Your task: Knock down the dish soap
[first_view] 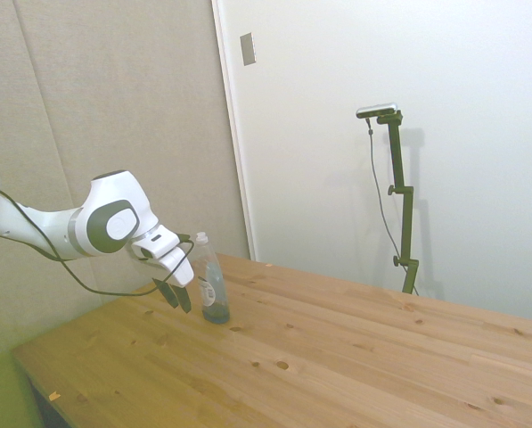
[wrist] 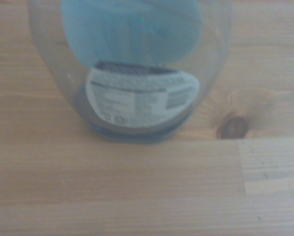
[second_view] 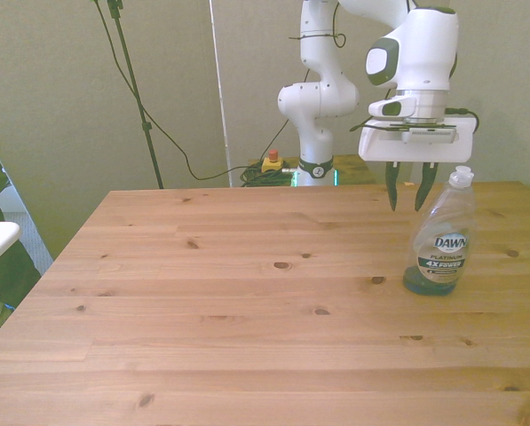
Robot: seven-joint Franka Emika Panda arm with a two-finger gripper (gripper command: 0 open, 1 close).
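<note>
The dish soap (second_view: 441, 232), a slim clear plastic bottle with a white cap, is seen upright on the knotty pine worktop (second_view: 247, 302). Just beside it, the end effector (second_view: 408, 206) is held with dark fingers parted, gripping nothing.

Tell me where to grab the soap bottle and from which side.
Judging by shape, grip the dish soap at its slim neck just under the white cap, where the body narrows enough for the fingers. It stands upright on the table, so come in level from the gripper side, fingers open.
</note>
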